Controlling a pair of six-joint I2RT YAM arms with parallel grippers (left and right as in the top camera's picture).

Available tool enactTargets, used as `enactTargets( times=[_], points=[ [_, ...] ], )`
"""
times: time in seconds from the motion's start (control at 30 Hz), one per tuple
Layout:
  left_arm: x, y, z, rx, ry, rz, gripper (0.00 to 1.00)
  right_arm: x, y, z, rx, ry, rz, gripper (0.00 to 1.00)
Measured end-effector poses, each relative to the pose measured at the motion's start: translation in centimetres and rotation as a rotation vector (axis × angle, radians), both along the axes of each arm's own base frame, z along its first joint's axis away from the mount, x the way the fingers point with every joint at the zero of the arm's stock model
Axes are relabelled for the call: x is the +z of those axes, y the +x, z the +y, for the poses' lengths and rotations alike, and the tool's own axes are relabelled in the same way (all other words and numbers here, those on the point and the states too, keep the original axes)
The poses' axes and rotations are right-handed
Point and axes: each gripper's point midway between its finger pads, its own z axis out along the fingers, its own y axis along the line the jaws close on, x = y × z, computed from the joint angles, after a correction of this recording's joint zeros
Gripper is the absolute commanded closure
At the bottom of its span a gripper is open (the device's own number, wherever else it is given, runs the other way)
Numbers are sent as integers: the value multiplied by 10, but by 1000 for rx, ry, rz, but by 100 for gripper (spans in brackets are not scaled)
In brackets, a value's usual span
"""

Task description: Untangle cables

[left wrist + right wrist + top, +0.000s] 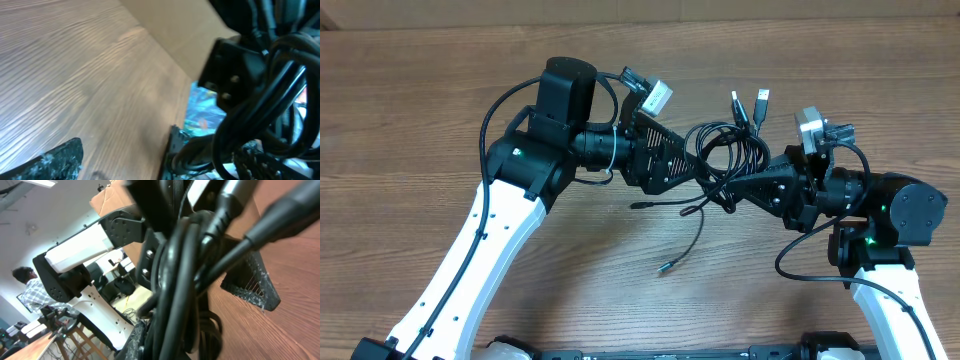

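Cables being pinched as a tangled black bundle in the tightly closed right gripper, left gripper being held spread wide at the bundle's edge, plugs being fanned out between both grippers

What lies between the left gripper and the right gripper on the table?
The tangled black cables. In the overhead view, the bundle fills the gap between the left gripper and the right gripper.

We see a wood-grain table filling the overhead view. From the right wrist we see a brown cardboard box and, far left, a dark-haired person in a checked shirt.
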Motion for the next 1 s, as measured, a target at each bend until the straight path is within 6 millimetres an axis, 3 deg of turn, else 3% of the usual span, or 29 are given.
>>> enactTargets(
  times=[0.3, 0.67, 0.87, 1.0],
  points=[
    [-16, 16, 6, 129, 87, 48, 7, 0, 0, 0, -3, 2, -1, 96],
    [-27, 3, -18, 131, 158, 19, 5, 2, -1, 0, -2, 1, -20, 96],
    [-26, 4, -19, 140, 162, 8, 6, 2, 0, 0, -5, 3, -21, 96],
    [-15, 3, -25, 100, 111, -28, 6, 4, -1, 0, -10, 5, -32, 96]
  ],
)
